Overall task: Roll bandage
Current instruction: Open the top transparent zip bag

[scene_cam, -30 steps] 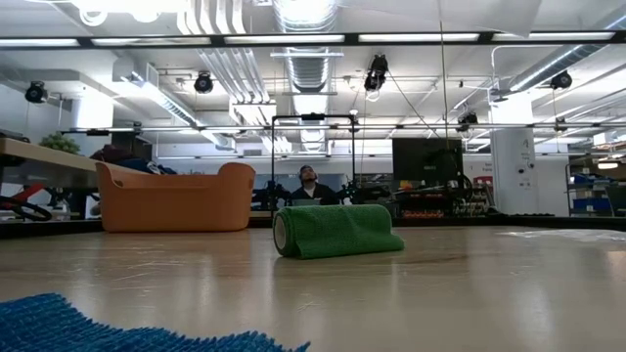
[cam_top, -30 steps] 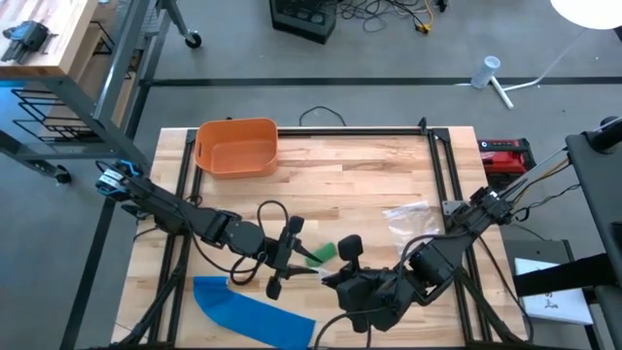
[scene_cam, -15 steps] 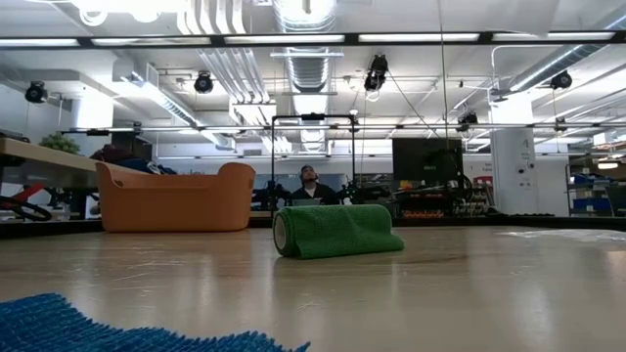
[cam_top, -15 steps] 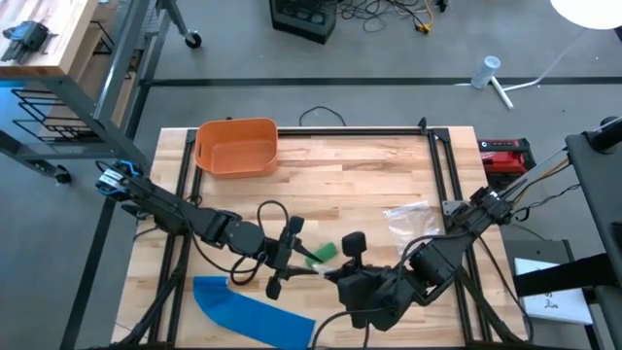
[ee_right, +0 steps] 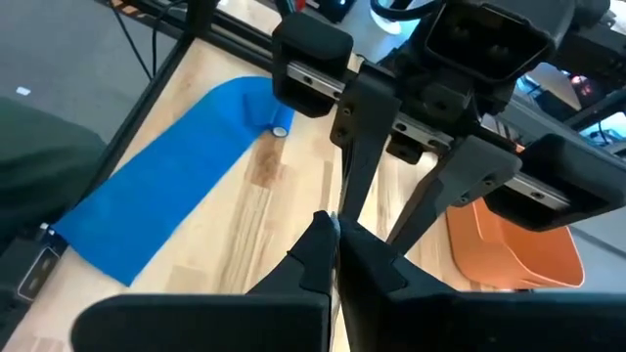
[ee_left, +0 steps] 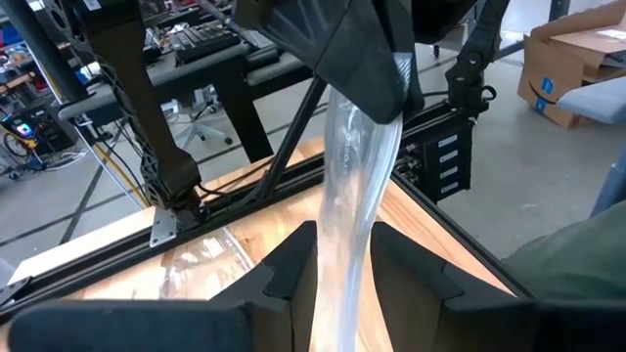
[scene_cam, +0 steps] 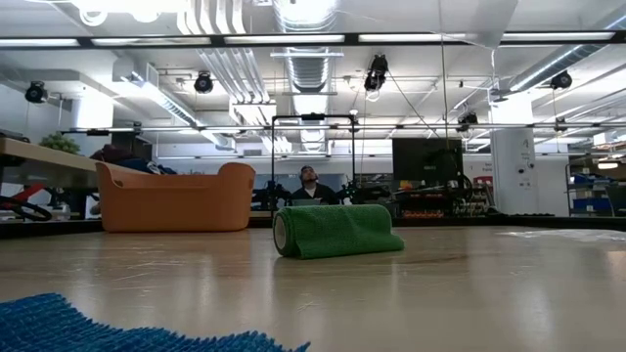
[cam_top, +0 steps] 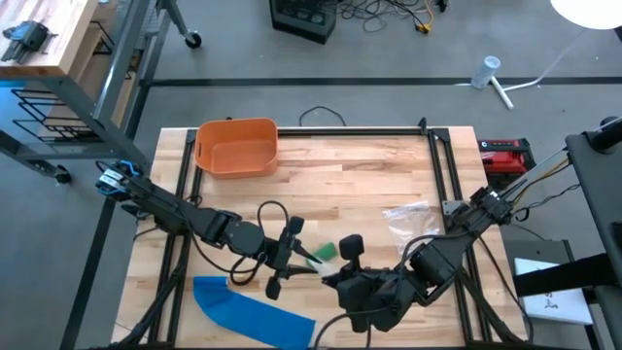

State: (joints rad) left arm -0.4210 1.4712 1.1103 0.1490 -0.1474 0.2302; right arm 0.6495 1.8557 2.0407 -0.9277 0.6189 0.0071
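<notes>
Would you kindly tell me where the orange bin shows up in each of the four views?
High view: orange bin at the table's far left corner.
Low view: at left, behind the green bandage roll.
Left wrist view: not in it.
Right wrist view: at the right edge.
Shared landmark: blue cloth.

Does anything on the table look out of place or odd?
A strip of clear film hangs between the left gripper and the shut right gripper, while the green bandage roll lies untouched. A blue cloth lies near the table edge.
</notes>
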